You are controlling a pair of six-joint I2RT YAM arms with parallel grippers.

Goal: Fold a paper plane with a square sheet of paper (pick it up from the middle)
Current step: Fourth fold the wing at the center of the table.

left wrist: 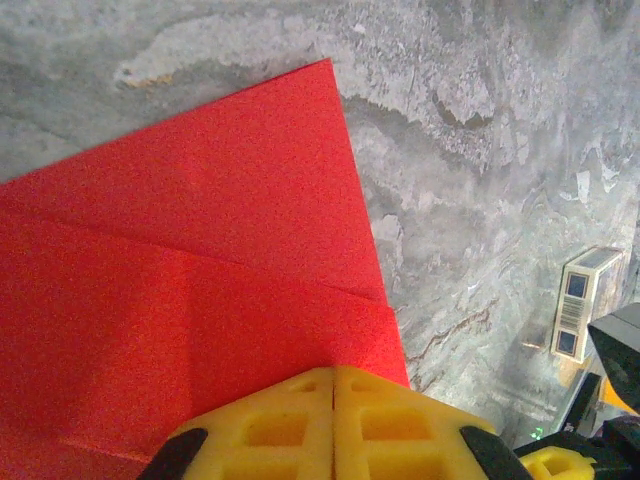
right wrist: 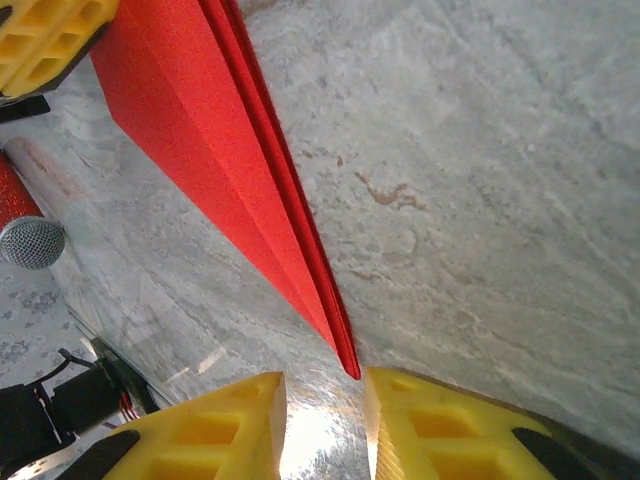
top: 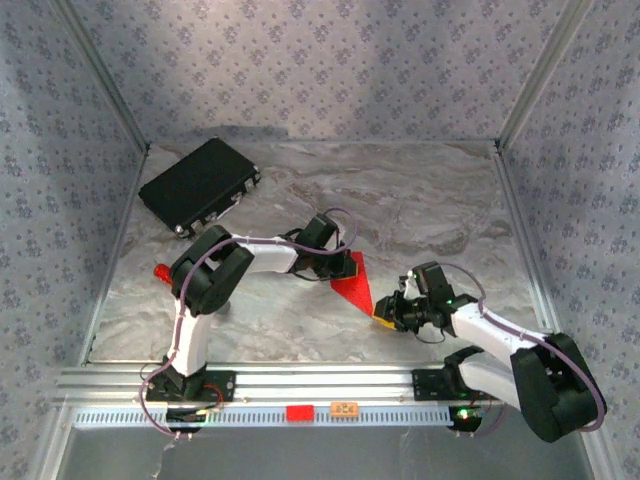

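The square sheet of paper (top: 353,285) lies folded into a red wedge in the middle of the table, with its narrow point toward the right arm. My left gripper (top: 335,270) is shut, its yellow tips (left wrist: 333,378) set down on the layered red paper (left wrist: 200,250); no paper shows between the jaws. My right gripper (top: 386,314) is open by a narrow gap (right wrist: 322,400) just above the table. The point of the paper (right wrist: 345,365) ends at the mouth of the gap, close beside the right finger (right wrist: 420,410). The wedge's stacked layers (right wrist: 200,130) run back to the left gripper's finger (right wrist: 45,35).
A black case (top: 200,185) lies at the back left. A small red-and-grey round object (right wrist: 20,215) rests left of the paper, near the left arm (top: 160,272). On the front rail sit a tiny red block (top: 299,412) and an orange tag (top: 345,408).
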